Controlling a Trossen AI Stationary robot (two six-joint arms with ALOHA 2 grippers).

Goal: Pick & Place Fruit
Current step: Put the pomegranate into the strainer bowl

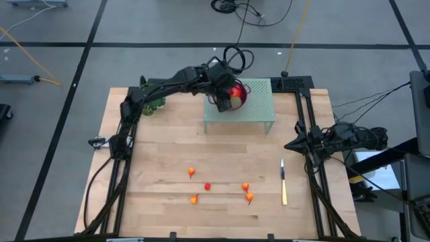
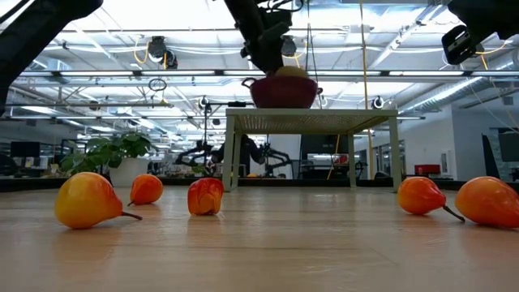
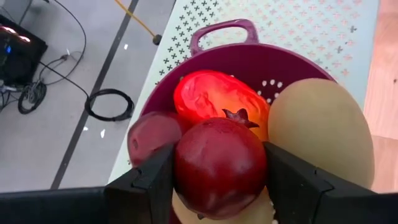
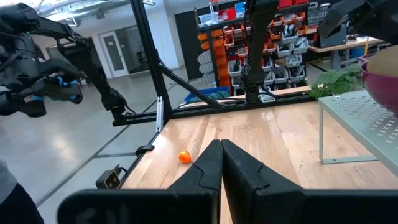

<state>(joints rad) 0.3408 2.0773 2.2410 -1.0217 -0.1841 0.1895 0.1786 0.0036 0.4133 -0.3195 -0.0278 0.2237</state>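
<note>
Dark fingers (image 3: 155, 180) of the left gripper (image 1: 224, 99) clamp a dark red pomegranate-like fruit (image 3: 219, 167) above the purple colander (image 3: 298, 62) on the perforated stand (image 1: 259, 102). This fruit hides a lower part of the orange-red piece (image 3: 211, 99) beneath; a tan fruit (image 3: 323, 130) is cut off. Small orange-red fruits (image 1: 246, 187) lie on the table (image 1: 161, 154). The right gripper (image 4: 219, 163) waits clenched, empty, at the table's right edge. No writing is legible.
</note>
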